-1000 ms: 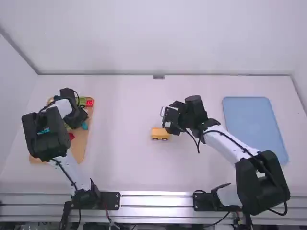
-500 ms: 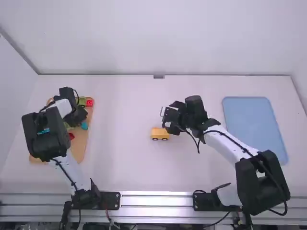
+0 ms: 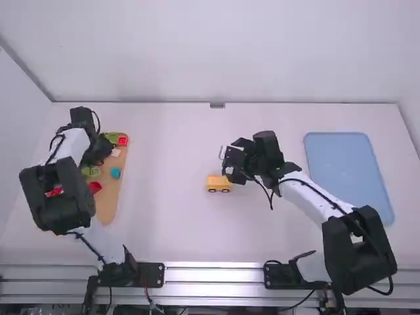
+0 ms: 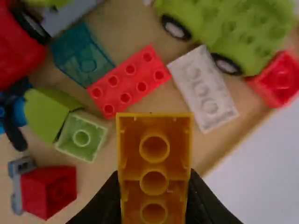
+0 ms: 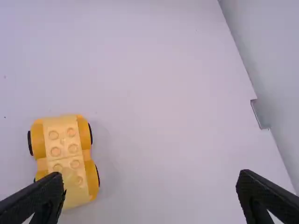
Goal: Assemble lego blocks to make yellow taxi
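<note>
**Yellow brick gripped over the parts board; wheeled car body at mid-table**

The left gripper (image 3: pixel 104 152) is above the wooden board (image 3: pixel 111 203), its fingers closed on the sides of an orange-yellow plastic brick (image 4: pixel 154 144) whose hollow underside faces the wrist camera. Loose parts lie below it: a red studded brick (image 4: pixel 128 81), a white studded brick (image 4: pixel 203 88) and a translucent teal brick (image 4: pixel 81 56). In the high view, a small red block (image 3: pixel 123 140) sits at two o'clock from this gripper, just inside the board's edge.

The yellow toy car body (image 3: pixel 218 184), with black wheels and a paler studded top, stands upright on the white table (image 3: pixel 170 223). The right gripper (image 3: pixel 230 165) is near it at one o'clock — fingers spread wide, nothing between them. A broad stretch of tabletop separates the car from the board at nine o'clock; another reaches toward the flat blue tray (image 3: pixel 348 170) at three o'clock — near the table's side edge. The far edge runs well apart, at twelve o'clock.
</note>
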